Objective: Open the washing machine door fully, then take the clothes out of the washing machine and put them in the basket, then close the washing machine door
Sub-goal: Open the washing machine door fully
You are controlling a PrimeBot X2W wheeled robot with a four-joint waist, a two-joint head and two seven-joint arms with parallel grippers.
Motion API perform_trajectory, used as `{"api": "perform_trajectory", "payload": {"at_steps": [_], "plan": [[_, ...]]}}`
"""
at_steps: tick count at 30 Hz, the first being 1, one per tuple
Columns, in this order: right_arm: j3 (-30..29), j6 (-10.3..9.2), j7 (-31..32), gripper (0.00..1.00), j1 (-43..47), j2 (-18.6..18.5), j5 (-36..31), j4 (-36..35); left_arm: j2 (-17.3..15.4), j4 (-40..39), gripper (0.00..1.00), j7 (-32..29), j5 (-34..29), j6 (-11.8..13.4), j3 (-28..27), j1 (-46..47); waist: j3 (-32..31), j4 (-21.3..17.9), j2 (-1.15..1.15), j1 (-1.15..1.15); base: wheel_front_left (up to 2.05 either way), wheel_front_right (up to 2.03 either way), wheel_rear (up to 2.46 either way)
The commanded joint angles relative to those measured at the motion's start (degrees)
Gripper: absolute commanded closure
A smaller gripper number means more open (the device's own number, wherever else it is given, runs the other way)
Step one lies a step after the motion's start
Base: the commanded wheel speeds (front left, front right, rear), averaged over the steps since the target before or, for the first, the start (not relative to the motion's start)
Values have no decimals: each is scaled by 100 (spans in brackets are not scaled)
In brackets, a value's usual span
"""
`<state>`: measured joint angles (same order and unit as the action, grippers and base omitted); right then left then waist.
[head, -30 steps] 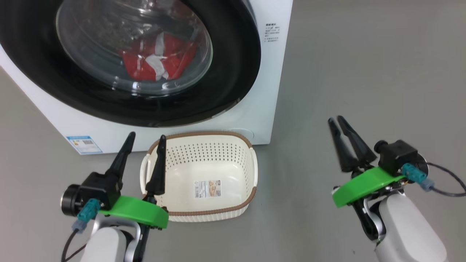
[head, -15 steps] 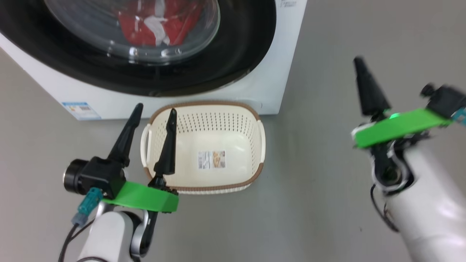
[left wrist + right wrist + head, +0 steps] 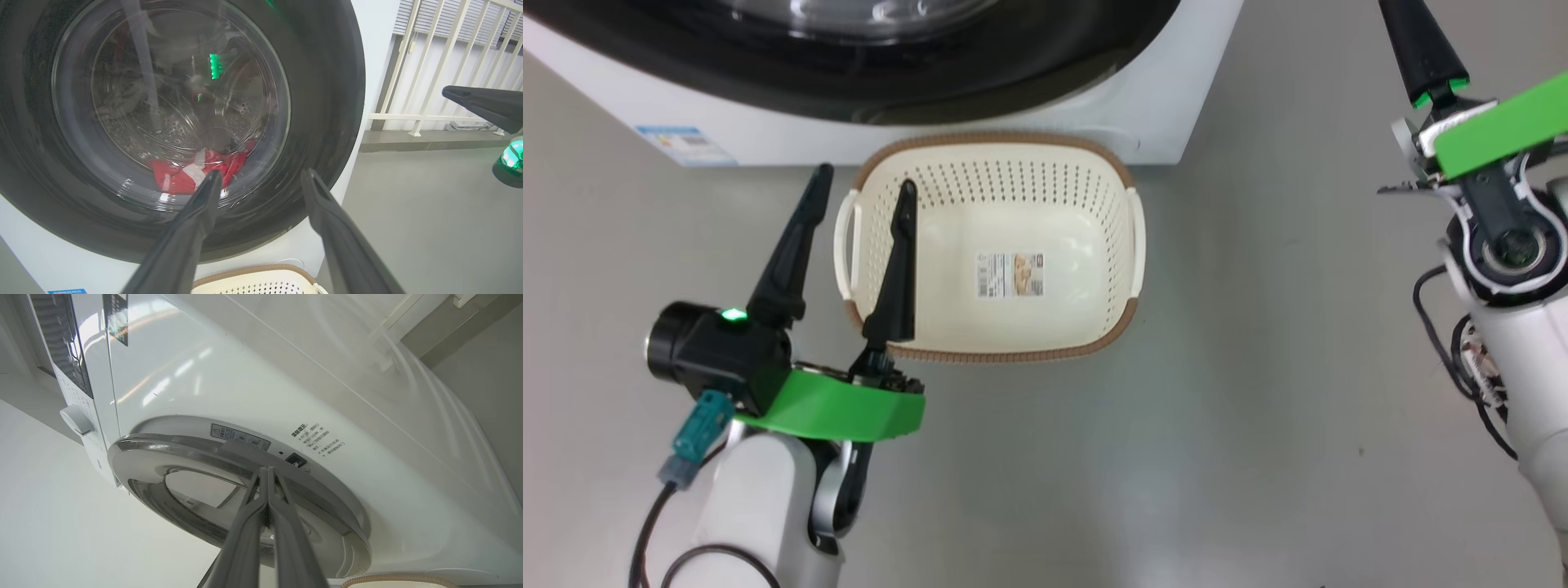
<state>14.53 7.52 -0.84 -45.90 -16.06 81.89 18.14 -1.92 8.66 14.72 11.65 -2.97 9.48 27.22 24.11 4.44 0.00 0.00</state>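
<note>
The washing machine (image 3: 1143,98) stands at the top of the head view, and its black-rimmed door (image 3: 322,122) looks closed. Behind the glass, the red and white clothes (image 3: 192,175) lie low in the drum. The cream basket (image 3: 992,343) sits empty on the floor before the machine. My left gripper (image 3: 864,184) is open over the basket's left rim and holds nothing; in its own wrist view it (image 3: 261,174) points at the door. My right gripper (image 3: 267,469) is shut and empty, its tips at the door's edge (image 3: 229,451) by the latch; whether they touch it I cannot tell.
Grey floor (image 3: 1258,367) spreads to the right of the basket. A white railing (image 3: 429,61) stands beyond the machine's right side. The control panel with a knob (image 3: 77,420) is on the machine's front. A blue label sticker (image 3: 682,140) marks its lower left.
The head camera has tilted down, so the machine has slid up the picture. My right gripper has shut and risen toward the door's right edge. The left gripper has stayed open over the basket.
</note>
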Motion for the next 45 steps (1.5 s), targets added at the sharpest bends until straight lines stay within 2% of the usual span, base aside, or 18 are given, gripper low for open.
{"api": "perform_trajectory", "payload": {"at_steps": [1,4,15,19,29,39,45], "plan": [[69,-3,218,100,-145,-7,279,-189,-96,-233,0,28,-20,56,-163,137,281,126,0,0,0,0,0],[-38,-3,825,100,-463,-51,912,-203,-96,-384,0,28,64,126,-168,210,465,183,0,0,0,0,0],[-258,-3,2082,100,-1342,-115,1596,98,-96,-703,0,28,81,190,4,355,904,378,0,0,0,0,0],[-253,-3,2398,100,-1655,-131,1578,235,-96,-765,0,28,112,184,91,429,1077,464,0,0,0,0,0],[-407,-3,2635,100,-2199,-51,1438,412,-96,-901,0,28,216,260,275,548,1378,621,0,0,0,0,0],[-332,-3,2800,100,-2582,12,1134,556,-96,-1071,0,28,289,310,413,625,1565,723,0,0,0,0,0],[-98,-3,3028,100,-2747,42,937,751,-96,-1036,0,28,315,303,448,650,1607,743,0,0,0,0,0]]}}
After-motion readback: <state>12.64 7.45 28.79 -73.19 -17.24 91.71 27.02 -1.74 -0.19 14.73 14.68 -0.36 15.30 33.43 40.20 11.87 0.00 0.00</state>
